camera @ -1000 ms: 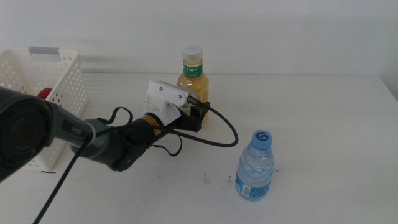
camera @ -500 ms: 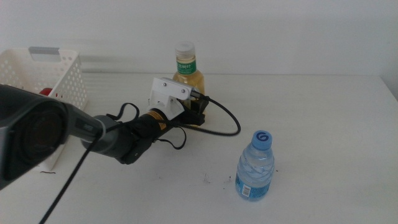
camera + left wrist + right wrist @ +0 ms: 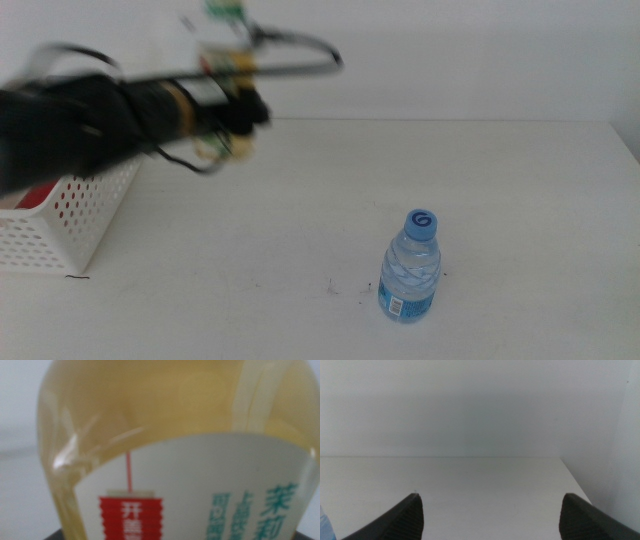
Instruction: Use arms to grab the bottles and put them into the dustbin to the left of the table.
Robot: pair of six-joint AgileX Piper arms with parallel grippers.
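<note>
The tea bottle (image 3: 170, 460) is filling the left wrist view, its yellow body and white label pressed up close to the camera, so the left hand (image 3: 235, 110) is judged to be pinching it, though the jaws themselves are hidden there. In the middle view the bottle is only a blur left of centre, carried high above the counter (image 3: 450, 180), with a green smear of label near the top edge; its long axis cannot be read through the blur. The basket (image 3: 60, 220) is sitting just left of and below that hand, something red lying inside it. The move ahead appears to turn on this: the bottle is hanging right of the basket's opening, so the left arm needs more travel to the left before letting go. The water bottle (image 3: 411, 268) is standing upright on the near right of the counter, well apart from the left hand. The right hand (image 3: 490, 510) is waiting with jaws spread over bare counter.
</note>
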